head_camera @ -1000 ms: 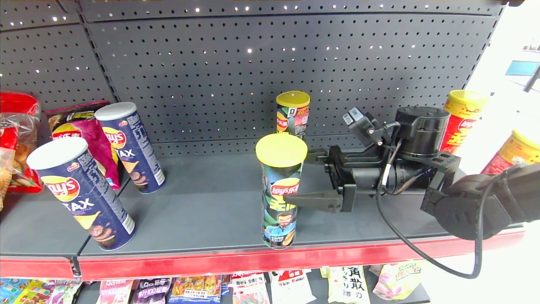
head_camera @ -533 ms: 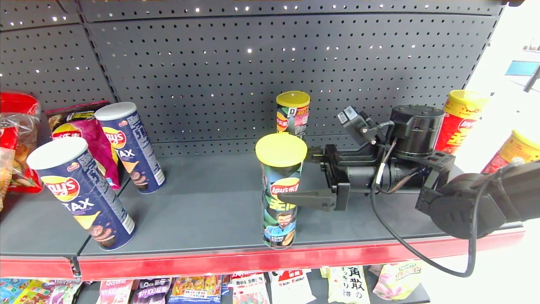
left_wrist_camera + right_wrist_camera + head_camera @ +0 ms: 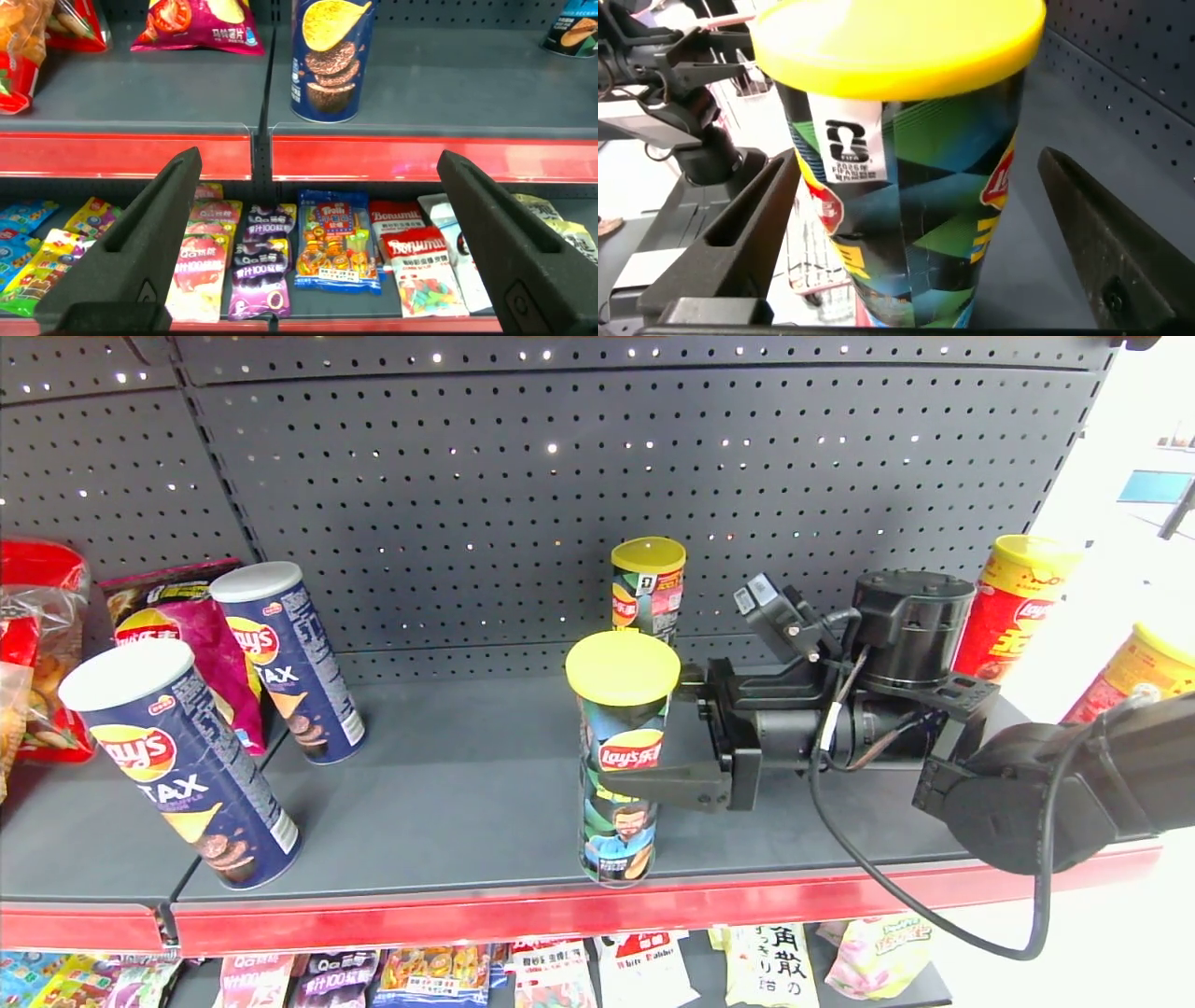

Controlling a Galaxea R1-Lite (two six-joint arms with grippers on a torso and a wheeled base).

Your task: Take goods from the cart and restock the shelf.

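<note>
Well, as far as I can judge, this item is nearly done. The green can (image 3: 621, 756) with the yellow lid stands upright on the shelf (image 3: 448, 784), close to the red front lip and directly in front of a second green can (image 3: 648, 583) by the back panel. It rests on its own base, so what is left for this one is either to square it up or to back my arm out without tipping it. Beyond that I expect more trips — a wide stretch of bare shelf lies between this can and the blue cans (image 3: 285, 658) to my left, and I cannot tell how much stock waits in the cart.

My right gripper (image 3: 649, 733) sits level with the can's middle, jaws spread wide with one finger on each side of it. In the right wrist view the green can (image 3: 906, 187) stands between them. A clear gap shows at one finger, while the other lies just beside the wall — touching or not, I cannot say. Nothing is clamped. My left gripper (image 3: 320, 161) hangs lower, jaws wide apart and holding nothing, facing the candy packets (image 3: 327, 252) on the shelf below.
</note>
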